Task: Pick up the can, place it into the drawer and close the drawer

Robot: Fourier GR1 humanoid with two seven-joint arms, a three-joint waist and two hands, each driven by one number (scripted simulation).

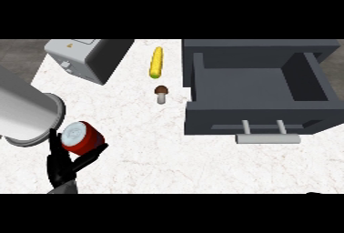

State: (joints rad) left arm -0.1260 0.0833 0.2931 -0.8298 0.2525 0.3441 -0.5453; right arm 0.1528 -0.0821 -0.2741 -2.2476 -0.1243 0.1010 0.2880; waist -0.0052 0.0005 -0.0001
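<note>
Countertop [154, 154] of pale veined stone fills most of the head view. On its right side stands a dark grey drawer [255, 113], pulled open with its bare cavity showing and a light bar handle [267, 138] on the front panel facing the robot. At the left edge a grey cylinder [23, 111] looms large, and behind it sits a grey box-shaped appliance [84, 57].

Below the cylinder, the left hand [62, 168] is curled round the red can [80, 138]: fingers on the can's left side, thumb along its lower right, pinching the body between them. The can is tilted, its pale lid turned up towards the camera, and it is well apart from the drawer. Whether it is off the counter I cannot tell.

A can like this is probably rigid and moderately light, with a smooth, somewhat slippery wall. Holding it across the middle of the body, as here, looks sound; a firm squeeze would stop it from sliding through.

A corn cob [156, 62] and, smaller, a brown-capped mushroom [161, 93] lie just left of the drawer.
</note>
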